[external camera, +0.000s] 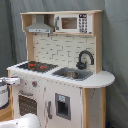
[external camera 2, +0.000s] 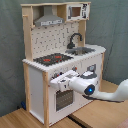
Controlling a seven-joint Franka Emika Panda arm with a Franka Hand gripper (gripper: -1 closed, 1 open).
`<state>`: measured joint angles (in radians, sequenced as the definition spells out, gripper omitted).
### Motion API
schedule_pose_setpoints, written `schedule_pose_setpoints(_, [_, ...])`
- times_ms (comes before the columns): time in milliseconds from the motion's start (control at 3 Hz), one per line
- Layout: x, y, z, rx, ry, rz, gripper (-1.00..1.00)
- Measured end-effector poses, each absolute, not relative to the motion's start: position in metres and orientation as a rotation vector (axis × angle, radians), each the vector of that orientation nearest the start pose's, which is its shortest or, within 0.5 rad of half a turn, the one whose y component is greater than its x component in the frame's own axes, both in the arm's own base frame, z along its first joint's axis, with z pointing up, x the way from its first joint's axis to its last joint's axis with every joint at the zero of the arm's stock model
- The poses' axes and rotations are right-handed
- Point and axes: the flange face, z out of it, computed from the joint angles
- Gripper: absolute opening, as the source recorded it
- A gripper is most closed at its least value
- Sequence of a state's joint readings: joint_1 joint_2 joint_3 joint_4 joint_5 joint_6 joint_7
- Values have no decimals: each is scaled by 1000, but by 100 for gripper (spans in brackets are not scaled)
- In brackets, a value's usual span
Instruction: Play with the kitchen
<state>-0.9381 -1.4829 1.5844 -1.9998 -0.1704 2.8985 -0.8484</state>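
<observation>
Gripper (external camera 2: 56, 83) at kitchen (external camera 2: 60, 62) oven front, seemingly touching; finger opening impossible to tell.

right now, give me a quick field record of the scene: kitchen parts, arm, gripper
kitchen: tall white and light-wood toy unit, upright, seen in both exterior views
hob: black with red rings, on the counter beside the sink
sink: grey basin, black tap behind it
hood: top shelf, next to the microwave
oven door: windowed, under the hob, looks closed
arm: reaches in from the second exterior view's right, at the front of the kitchen
gripper: at the front panel just above the oven door; contact unclear
</observation>
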Motion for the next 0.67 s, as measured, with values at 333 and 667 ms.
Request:
schedule_pose_setpoints(333, [349,545,335,517,1528,452,-100])
schedule_pose_setpoints(667, [349,545,335,596,1508,535,-100])
